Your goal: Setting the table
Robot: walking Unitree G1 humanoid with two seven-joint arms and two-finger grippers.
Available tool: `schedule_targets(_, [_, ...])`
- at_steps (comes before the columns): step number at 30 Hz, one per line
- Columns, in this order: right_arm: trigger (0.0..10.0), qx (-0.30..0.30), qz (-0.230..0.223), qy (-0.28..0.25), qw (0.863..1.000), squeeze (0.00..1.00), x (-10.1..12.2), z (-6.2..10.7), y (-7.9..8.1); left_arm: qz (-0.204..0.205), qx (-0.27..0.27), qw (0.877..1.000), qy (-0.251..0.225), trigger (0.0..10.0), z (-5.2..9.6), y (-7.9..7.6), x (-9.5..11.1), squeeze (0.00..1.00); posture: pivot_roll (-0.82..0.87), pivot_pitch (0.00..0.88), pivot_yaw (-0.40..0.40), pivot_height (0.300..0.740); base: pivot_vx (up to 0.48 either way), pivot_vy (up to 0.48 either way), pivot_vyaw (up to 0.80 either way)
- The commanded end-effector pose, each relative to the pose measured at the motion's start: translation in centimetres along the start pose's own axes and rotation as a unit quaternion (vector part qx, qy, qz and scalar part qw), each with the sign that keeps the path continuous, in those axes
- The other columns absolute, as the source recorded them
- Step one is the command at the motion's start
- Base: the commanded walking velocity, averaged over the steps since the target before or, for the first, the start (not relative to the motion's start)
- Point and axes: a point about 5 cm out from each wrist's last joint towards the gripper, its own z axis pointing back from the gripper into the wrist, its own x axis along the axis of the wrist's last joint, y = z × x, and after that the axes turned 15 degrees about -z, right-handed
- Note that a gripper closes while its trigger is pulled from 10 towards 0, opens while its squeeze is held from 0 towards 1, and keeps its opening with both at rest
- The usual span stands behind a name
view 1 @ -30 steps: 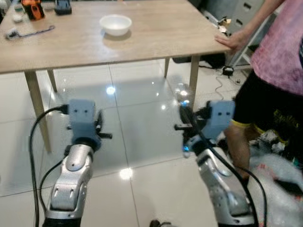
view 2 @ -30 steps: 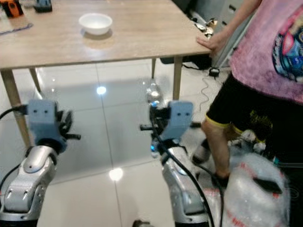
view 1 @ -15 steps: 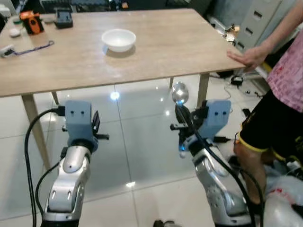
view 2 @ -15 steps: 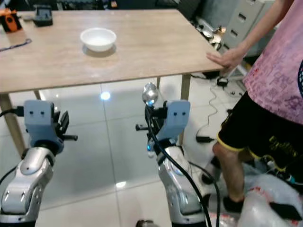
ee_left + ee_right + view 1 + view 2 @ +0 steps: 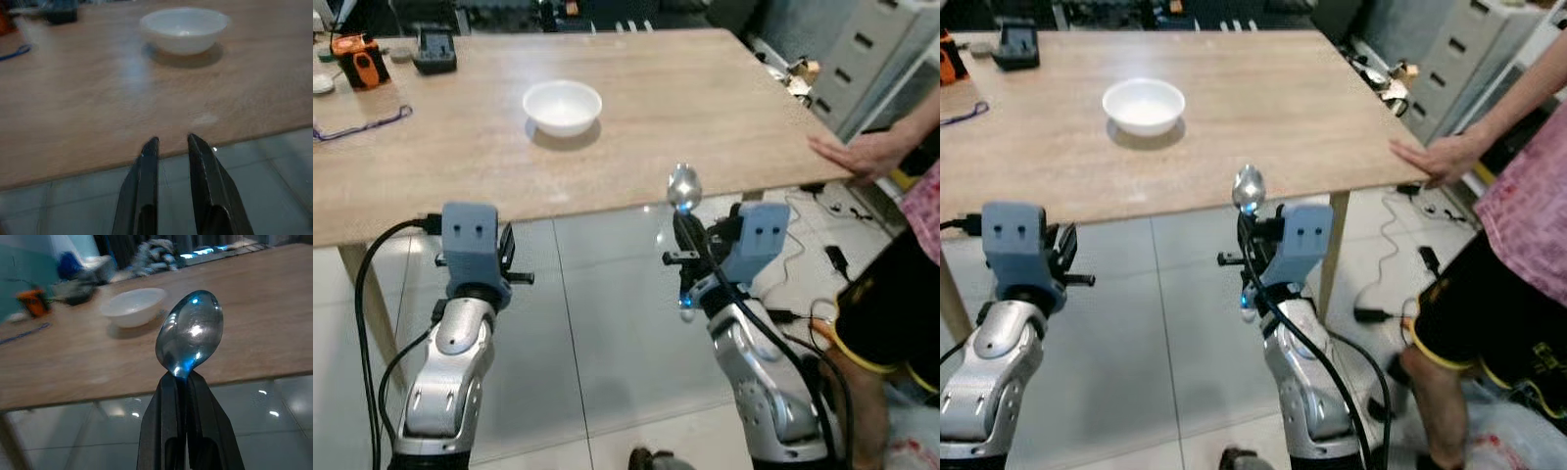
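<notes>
A metal spoon [image 5: 190,335] is clamped upright between the closed fingers of the right gripper [image 5: 183,382], held before the near edge of a wooden table [image 5: 705,108]. A white bowl [image 5: 562,106] is set farther back on the table. The left gripper [image 5: 172,149] is held slightly parted and empty by the table edge, and a person's hand [image 5: 858,157] is rested on the right corner.

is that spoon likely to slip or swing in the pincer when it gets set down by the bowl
Probably stiff: the spoon looks like polished metal. Likely slippery, since the right pincer clamps only the thin neck below its shiny head. It stands upright, so it might pivot when lowered beside the bowl.
</notes>
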Motion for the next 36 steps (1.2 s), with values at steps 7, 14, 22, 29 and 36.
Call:
schedule_targets(7, [10.0, -0.005, -0.001, -0.004, 1.0, 0.0, 0.0, 0.0, -0.1, -0.009, -0.003, 1.0, 0.007, 10.0, 0.2, 0.0, -0.5, 0.0, 0.04, 0.096, -0.002, 0.74, 0.48, 0.0, 0.0])
schedule_targets(14, [10.0, -0.003, 0.005, -0.018, 1.0, 0.0, 0.9, -1.4, 0.2, -0.028, -0.008, 0.999, -0.014, 10.0, 0.2, 0.1, 0.4, 0.0, 0.04, 0.095, -0.002, 0.74, 0.48, 0.0, 0.0])
schedule_targets(22, [10.0, 0.007, 0.039, -0.021, 0.999, 0.0, 1.6, -4.3, 0.4, -0.049, -0.017, 0.998, -0.035, 10.0, 0.8, 0.8, 1.2, 0.0, 0.06, 0.087, -0.007, 0.74, 0.48, 0.0, 0.0])
schedule_targets(29, [10.0, 0.0, 0.053, -0.015, 0.998, 0.0, 1.5, -5.6, 0.0, -0.059, -0.015, 0.997, -0.042, 10.0, 1.2, 0.9, 1.5, 0.0, 0.09, 0.078, -0.02, 0.74, 0.48, 0.0, 0.0])
schedule_targets(36, [10.0, -0.046, 0.11, 0.001, 0.993, 0.0, 1.7, -6.5, -2.3, -0.061, -0.042, 0.996, -0.051, 10.0, 1.5, 0.1, 1.7, 0.0, 0.09, 0.067, -0.021, 0.74, 0.48, 0.0, 0.0])
